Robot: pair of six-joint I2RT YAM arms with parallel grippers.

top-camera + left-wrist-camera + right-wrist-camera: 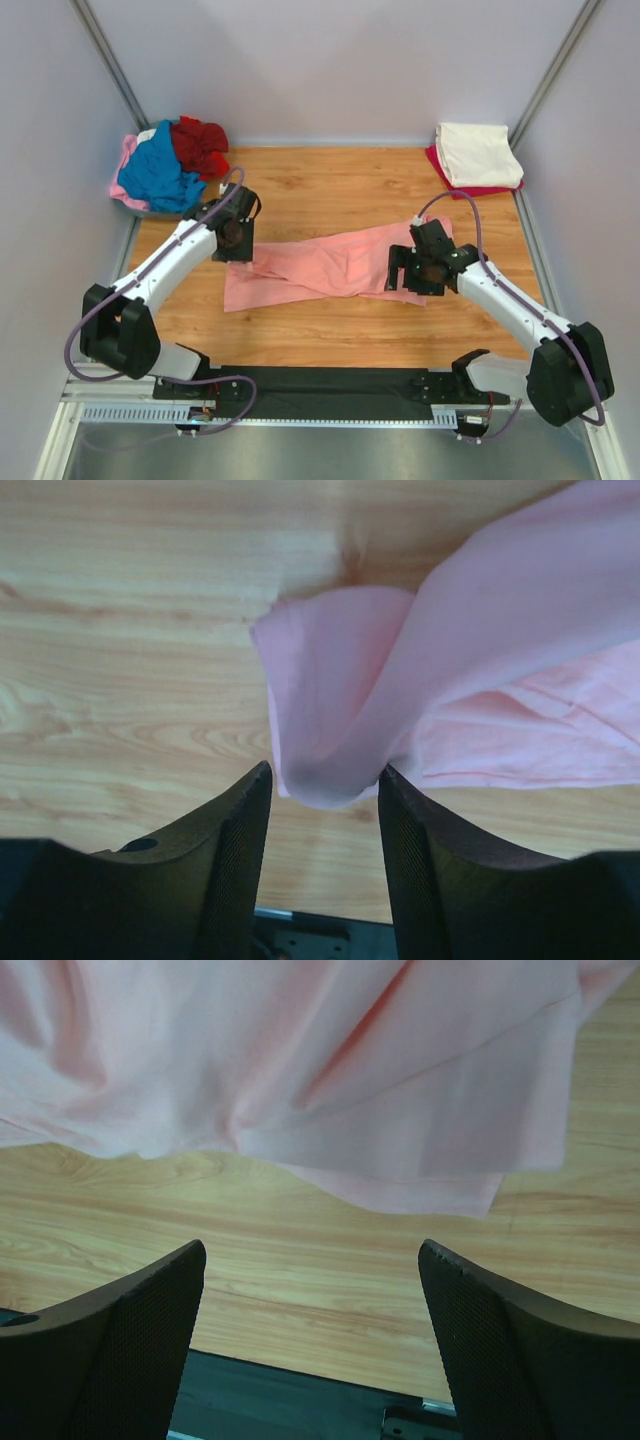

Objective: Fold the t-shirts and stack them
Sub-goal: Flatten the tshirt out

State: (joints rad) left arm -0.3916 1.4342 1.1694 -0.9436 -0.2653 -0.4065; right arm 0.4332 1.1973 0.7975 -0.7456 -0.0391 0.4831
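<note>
Far left, a heap of unfolded t-shirts waits. The left hand stands parted around a fold of the half-folded salmon shirt on the counter. The right hand is spread, empty. Two folded shirts sit far right.

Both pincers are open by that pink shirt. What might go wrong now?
A loop of the pink shirt hangs inside the open left pincer; pulling away could snag it and spoil the fold. The right pincer is open over the table beside the hem; closing there would probably miss the cloth.
</note>
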